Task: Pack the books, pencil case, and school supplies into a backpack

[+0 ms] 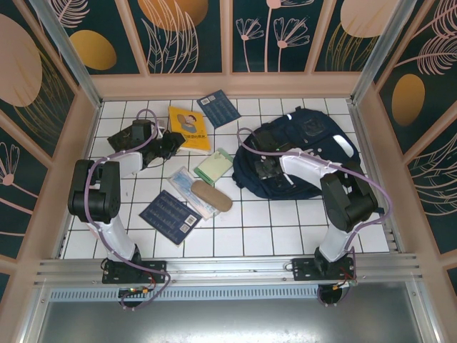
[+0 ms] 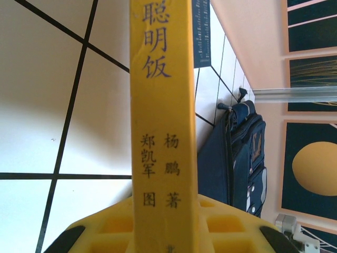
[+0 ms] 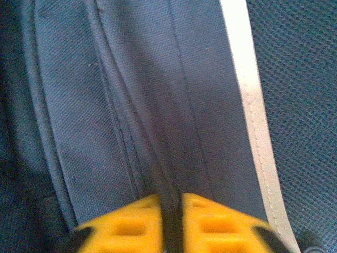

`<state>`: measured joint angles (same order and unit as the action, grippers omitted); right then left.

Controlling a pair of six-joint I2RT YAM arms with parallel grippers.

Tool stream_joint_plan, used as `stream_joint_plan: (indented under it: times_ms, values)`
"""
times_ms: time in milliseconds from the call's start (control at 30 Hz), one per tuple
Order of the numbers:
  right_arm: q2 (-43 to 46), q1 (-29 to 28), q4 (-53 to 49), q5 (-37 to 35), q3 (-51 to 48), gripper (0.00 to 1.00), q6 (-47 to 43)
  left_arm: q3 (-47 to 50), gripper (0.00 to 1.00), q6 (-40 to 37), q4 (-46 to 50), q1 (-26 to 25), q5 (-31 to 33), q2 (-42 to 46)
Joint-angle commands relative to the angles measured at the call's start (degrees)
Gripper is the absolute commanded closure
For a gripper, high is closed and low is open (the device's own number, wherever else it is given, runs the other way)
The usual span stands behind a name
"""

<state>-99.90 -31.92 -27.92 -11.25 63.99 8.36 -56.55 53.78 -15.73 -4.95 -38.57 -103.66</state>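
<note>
Backpack fabric [image 3: 174, 95] tight between right fingers [image 3: 129, 224]

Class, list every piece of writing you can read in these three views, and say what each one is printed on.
"聪明饭": on the yellow book, left wrist view.
"杨鹏 著": same book, lower down.
"郑凯军 图": same book, beside that.
Too small to read: the print on the near navy book, the far navy book and the clear packet.
Backpack: no legible writing.

Picture edges cut off both the yellow book [image 2: 163, 132] and the backpack [image 3: 158, 105].
</note>
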Motion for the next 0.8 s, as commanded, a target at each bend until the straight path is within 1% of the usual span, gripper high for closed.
stream_joint_plan:
  times_ms: [0, 200, 367, 400, 600, 767]
  values:
    - [-1.6, 0.2, -2.2, 0.6, 0.9, 1.00, 0.1, -3.0, 1.00, -3.5, -1.2, -0.7, -1.6, 4.0]
    - [0.3, 0.3, -4.0, 2.5, 7.7, 1.00, 1.5, -4.2, 1.00, -4.8, 0.8, -1.7, -0.7, 5.1]
    - [0.2, 0.3, -7.1, 1.5, 17.0, 1.00, 3.5, -6.2, 1.00, -4.6, 2.2, -5.0, 0.8, 5.1]
    - [0.3, 2.1, -7.6, 1.5, 18.6, 1.00, 3.9, -6.6, 1.00, -4.3, 2.1, -5.7, 1.2, 5.1]
    - [1.7, 5.8, -8.8, 4.5, 25.9, 1.00, 7.0, -7.1, 1.00, 0.8, -2.0, -10.2, 3.0, 5.1]
    - [4.5, 10.4, -7.7, 11.4, 27.9, 1.00, 10.1, -8.4, 1.00, 3.6, -3.8, -14.0, 4.8, 5.1]
